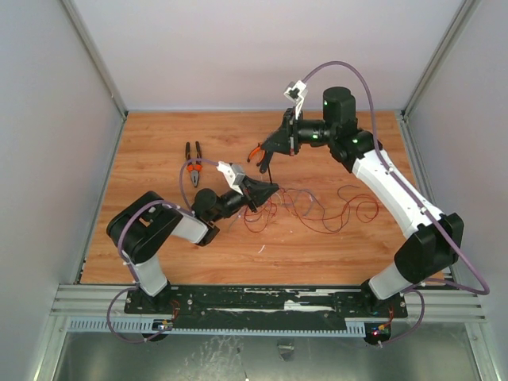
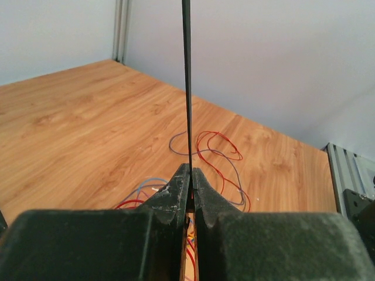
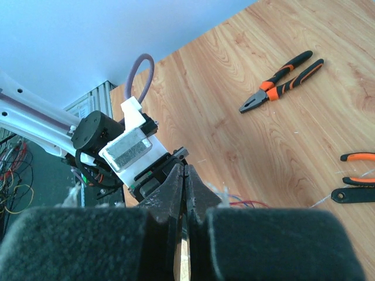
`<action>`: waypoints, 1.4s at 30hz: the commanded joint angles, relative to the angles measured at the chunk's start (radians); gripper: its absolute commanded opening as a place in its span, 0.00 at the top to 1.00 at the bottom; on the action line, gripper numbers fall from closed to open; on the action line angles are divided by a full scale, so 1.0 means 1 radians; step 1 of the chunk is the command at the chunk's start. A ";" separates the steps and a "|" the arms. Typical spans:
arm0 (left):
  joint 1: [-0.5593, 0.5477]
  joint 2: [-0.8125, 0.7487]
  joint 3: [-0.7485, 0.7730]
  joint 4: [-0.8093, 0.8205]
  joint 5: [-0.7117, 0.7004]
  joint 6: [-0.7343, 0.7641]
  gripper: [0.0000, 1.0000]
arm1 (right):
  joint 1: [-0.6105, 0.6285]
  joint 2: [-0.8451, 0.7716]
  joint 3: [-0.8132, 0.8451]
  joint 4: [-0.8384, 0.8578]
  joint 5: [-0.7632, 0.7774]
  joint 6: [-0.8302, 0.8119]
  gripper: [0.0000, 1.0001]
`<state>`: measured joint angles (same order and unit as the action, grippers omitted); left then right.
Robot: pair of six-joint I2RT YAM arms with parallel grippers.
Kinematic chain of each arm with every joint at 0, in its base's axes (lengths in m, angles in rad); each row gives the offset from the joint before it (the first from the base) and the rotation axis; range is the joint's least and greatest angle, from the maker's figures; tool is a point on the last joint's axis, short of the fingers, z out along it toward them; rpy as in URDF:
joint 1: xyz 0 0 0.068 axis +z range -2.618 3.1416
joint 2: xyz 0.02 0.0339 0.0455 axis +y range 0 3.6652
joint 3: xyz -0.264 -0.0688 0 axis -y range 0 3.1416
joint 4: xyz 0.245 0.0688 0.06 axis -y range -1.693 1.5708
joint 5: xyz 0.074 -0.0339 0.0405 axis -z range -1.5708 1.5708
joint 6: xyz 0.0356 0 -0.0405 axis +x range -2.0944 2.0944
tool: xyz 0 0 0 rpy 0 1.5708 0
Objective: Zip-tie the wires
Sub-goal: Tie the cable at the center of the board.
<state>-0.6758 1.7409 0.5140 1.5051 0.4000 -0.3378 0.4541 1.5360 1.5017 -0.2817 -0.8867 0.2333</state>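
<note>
1. My left gripper has its jaws pressed together on the zip tie. The black strip rises straight from between the fingertips and leaves the top of the left wrist view.
2. From the top camera, the left gripper sits low over the middle of the table, pointing right. The zip tie shows as a thin dark line running from it up to the right gripper.
3. My right gripper reaches in from the far right with its tips angled down toward the left one, and its fingers are together with no gap showing. I cannot tell from any view whether they pinch the upper end of the tie or only meet it.
4. The wires lie loose on the wood just right of the two grippers, in red loops with some grey and dark strands. No gripper holds them.
5. In the left wrist view, the wires run in to the fingertips from both sides and meet at the base of the tie.
6. The orange-and-black pliers lie on the table to the left of the grippers, well apart from the wires.
7. A second orange-handled tool lies just beside the right gripper, partly hidden by it.
</note>
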 commanded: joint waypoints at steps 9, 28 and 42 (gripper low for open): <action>-0.023 0.057 -0.043 -0.093 0.025 0.026 0.91 | 0.002 -0.025 0.115 0.111 -0.020 0.015 1.00; 0.020 -0.126 0.057 -0.331 -0.015 -0.045 0.93 | -0.148 -0.257 -0.151 0.110 -0.014 -0.033 0.42; 0.066 -0.324 0.168 -0.662 -0.047 -0.032 0.95 | -0.333 -0.484 -0.674 0.404 -0.014 -0.029 0.36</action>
<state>-0.6285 1.4624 0.6571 0.9360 0.3622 -0.3763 0.1280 1.0786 0.9531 -0.0250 -0.8791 0.2020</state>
